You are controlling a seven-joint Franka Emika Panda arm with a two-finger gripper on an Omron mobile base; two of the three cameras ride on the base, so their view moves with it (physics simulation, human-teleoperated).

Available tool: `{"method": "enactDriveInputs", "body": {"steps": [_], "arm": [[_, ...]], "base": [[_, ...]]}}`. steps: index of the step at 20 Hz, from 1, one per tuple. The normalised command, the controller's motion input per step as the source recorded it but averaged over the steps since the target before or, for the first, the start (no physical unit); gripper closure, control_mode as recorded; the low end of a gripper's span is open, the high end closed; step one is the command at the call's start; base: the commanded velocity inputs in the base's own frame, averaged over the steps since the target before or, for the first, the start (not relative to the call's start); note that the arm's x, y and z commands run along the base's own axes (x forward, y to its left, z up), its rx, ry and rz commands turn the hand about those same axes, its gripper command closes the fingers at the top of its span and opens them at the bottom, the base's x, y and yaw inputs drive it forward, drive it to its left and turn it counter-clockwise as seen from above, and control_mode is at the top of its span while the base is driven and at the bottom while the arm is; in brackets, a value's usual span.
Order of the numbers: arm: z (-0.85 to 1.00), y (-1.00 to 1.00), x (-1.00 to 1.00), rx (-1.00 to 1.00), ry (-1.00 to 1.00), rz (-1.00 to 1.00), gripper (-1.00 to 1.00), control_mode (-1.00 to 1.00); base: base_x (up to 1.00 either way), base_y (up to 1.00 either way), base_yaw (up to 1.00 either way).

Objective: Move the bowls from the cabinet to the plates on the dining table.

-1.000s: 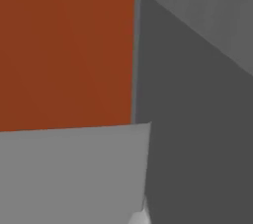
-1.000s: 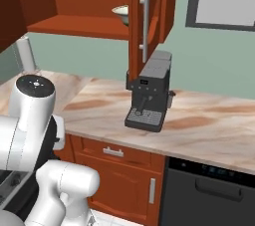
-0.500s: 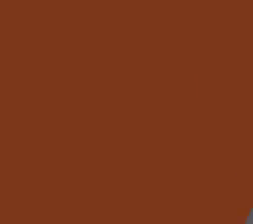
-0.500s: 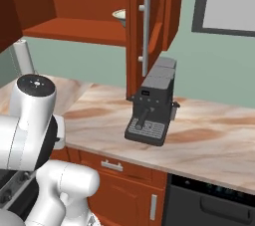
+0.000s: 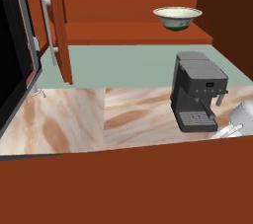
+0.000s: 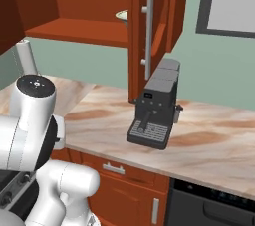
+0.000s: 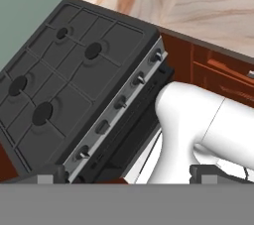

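One red-brown wall cabinet (image 5: 133,1) hangs open above the marble-look desk (image 5: 74,119), and one black stove (image 7: 74,75) with four burners and a row of knobs sits beside that desk in the hand view. One black coffee machine (image 5: 196,92) stands on the desk almost straight beneath the shelf, and an open cabinet door (image 6: 149,31) with a grey bar handle hides the right end of the shelf in the right base view. One cream bowl (image 5: 177,18) with a green band sits upright on the cabinet shelf, while the tool (image 7: 127,174) has its jaws spread wide and holds nothing.
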Motion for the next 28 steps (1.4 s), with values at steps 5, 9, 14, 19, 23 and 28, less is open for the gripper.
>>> {"method": "enactDriveInputs", "body": {"steps": [5,9,14,19,23,28], "arm": [[0.00,0.00,0.00,0.00,0.00,0.00,-1.00,1.00],[0.00,0.00,0.00,0.00,0.00,0.00,-1.00,1.00],[0.00,0.00,0.00,0.00,0.00,0.00,-1.00,1.00],[0.00,0.00,0.00,0.00,0.00,0.00,-1.00,1.00],[-0.14,0.20,0.25,-0.07,0.00,0.00,-1.00,-1.00],[-0.04,0.29,0.29,-0.17,0.00,-0.03,-1.00,-1.00]], "base": [[0.56,0.43,0.00],[0.37,0.29,0.00],[0.29,0.24,0.00],[0.27,0.23,0.00],[0.07,0.08,0.00],[0.00,0.00,0.00]]}}
